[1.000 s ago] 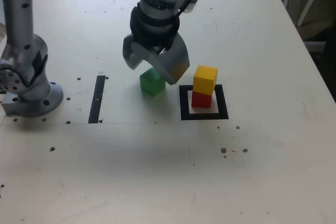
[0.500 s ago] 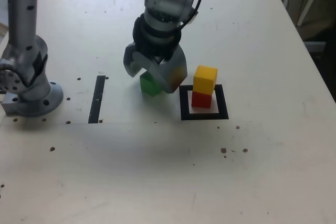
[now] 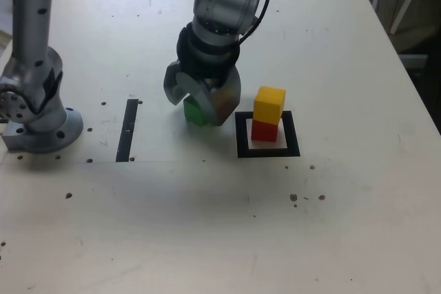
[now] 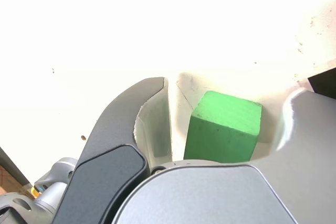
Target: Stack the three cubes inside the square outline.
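Between the parted hand point(image 3: 202, 100) fingers, green cube point(image 4: 224, 126), ungripped, gaps either side.

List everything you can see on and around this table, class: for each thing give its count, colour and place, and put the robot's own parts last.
green cube: one, green, on the table between the open fingers of the hand, at the exterior view's left of the outline.
yellow cube: one, yellow, on top of the red cube.
red cube: one, red, inside the square outline.
square outline: one, black with a pale centre, mid-table.
black strip: one, black, at the exterior view's left of the green cube.
table: one, off-white, speckled with small dark marks.
arm: one, grey, on a round base at the exterior view's left edge.
hand: one, grey, lowered around the green cube, not closed on it.
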Available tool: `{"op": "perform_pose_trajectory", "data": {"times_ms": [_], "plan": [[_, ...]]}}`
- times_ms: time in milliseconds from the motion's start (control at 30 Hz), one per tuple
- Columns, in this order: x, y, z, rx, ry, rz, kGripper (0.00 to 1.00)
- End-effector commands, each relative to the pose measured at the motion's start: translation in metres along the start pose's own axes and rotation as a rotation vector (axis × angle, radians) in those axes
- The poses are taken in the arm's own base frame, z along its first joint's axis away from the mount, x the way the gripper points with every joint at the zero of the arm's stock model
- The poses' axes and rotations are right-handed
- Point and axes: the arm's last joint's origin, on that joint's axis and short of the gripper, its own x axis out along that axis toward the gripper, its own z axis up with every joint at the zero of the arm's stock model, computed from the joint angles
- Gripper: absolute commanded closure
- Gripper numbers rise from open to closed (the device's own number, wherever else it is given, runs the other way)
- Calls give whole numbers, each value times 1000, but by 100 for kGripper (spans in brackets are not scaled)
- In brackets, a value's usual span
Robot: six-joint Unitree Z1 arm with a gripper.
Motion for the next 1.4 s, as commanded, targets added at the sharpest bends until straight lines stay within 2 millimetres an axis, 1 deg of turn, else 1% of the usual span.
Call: {"op": "perform_pose_trajectory", "data": {"times_ms": [0, 100, 200, 533, 733, 867, 1200, 1367], "plan": [[2, 0, 1, -4, 1, -1, 58], [2, 1, 2, -6, -3, 3, 69], [2, 1, 2, -7, -4, 5, 75], [0, 1, 0, -5, 1, 4, 76], [-10, 3, -5, -5, 4, 11, 76], [-29, 8, -11, -6, 8, 30, 76], [-100, 30, -22, 3, -41, 62, 76], [-127, 38, -26, -18, -71, 63, 76]]}}
